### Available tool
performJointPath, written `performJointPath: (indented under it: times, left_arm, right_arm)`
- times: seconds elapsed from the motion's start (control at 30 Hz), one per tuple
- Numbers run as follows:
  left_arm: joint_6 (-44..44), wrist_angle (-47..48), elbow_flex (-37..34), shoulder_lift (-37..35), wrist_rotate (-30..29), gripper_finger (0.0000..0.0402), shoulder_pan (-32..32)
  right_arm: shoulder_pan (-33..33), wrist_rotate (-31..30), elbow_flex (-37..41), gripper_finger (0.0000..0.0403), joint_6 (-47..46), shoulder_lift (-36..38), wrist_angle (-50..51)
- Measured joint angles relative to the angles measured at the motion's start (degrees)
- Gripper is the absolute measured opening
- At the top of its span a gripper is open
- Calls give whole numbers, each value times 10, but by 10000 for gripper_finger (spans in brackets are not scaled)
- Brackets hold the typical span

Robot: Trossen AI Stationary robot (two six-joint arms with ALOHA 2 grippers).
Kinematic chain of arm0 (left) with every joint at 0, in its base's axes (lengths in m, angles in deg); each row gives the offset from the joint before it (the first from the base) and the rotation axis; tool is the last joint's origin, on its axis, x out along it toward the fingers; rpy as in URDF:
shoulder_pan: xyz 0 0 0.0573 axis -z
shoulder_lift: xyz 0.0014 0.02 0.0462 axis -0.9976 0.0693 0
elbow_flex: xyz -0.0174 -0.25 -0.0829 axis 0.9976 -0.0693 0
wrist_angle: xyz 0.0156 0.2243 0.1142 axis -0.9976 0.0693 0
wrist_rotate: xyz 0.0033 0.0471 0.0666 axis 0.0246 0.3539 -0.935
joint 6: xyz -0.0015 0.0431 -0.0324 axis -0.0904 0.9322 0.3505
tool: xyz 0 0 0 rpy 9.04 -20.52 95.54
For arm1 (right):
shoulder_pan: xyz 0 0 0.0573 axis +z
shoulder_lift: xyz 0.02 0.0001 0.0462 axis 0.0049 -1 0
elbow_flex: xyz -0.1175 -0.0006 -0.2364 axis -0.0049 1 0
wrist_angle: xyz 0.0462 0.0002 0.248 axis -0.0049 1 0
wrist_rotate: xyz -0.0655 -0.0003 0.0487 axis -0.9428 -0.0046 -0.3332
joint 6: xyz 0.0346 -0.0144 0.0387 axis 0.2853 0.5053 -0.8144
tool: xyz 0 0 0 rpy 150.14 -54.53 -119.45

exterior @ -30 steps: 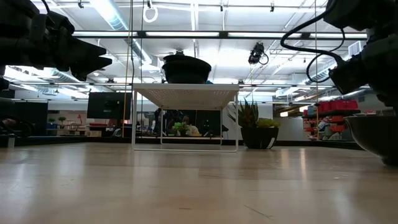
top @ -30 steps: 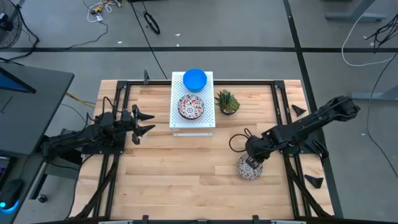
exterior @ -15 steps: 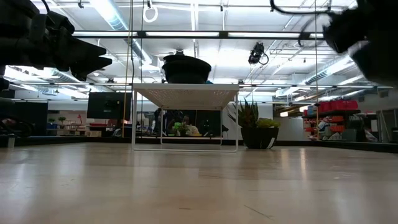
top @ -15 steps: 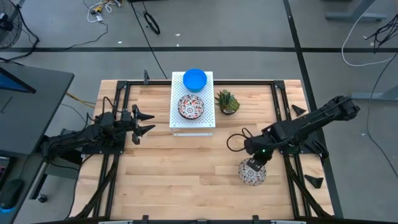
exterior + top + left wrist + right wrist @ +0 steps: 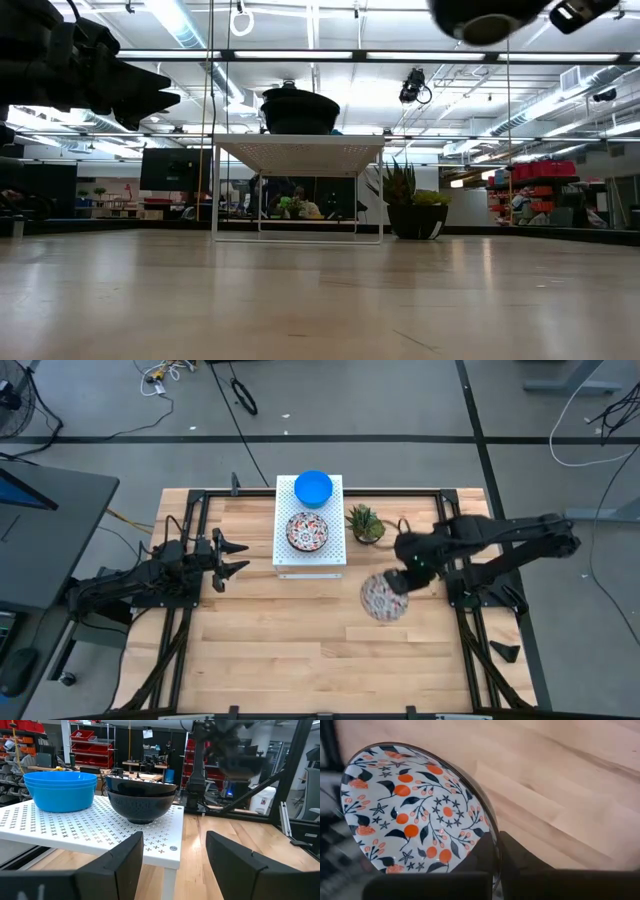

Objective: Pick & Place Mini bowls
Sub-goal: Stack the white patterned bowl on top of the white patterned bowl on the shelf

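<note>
My right gripper is shut on a white bowl with a red-and-blue floral pattern, held in the air right of the table's middle. In the low view that bowl shows dark at the top edge. On the white perforated box sit a stack of bright blue bowls and patterned bowls, dark on the outside, each on its base. My left gripper waits open near the table's left side, pointing at the box. My right gripper pinches the patterned bowl by its rim, on the side nearest the arm. One finger lies against the outer wall and the other reaches over the inside. The bowl is lifted clear of the table, its patterned inside facing up.
A small green potted plant stands just right of the box, near the held bowl. Bare wood lies across the table's near half. Black frame rails run along the table's edges. Cables lie on the floor beyond.
My right gripper has lifted the patterned bowl off the table's near right part. It has carried the bowl high and toward the far and left, toward the box and plant. The bowl stood on the wood a second ago and now hangs clear.
</note>
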Motion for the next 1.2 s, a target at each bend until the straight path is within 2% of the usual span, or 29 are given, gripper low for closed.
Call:
performJointPath:
  times: [0.2,0.47,0.83,1.2]
  left_arm:
    - [0,0,0,0,0,220,0]
    - [0,0,0,0,0,220,0]
    - [0,0,0,0,0,220,0]
    - [0,0,0,0,0,220,0]
  right_arm:
    - [-45,-3,-17,6,-63,0,-1]
    - [-77,-3,-17,6,-60,0,1]
    - [-111,-33,-17,6,-65,-11,0]
    - [-158,0,-18,6,-38,-80,-129]
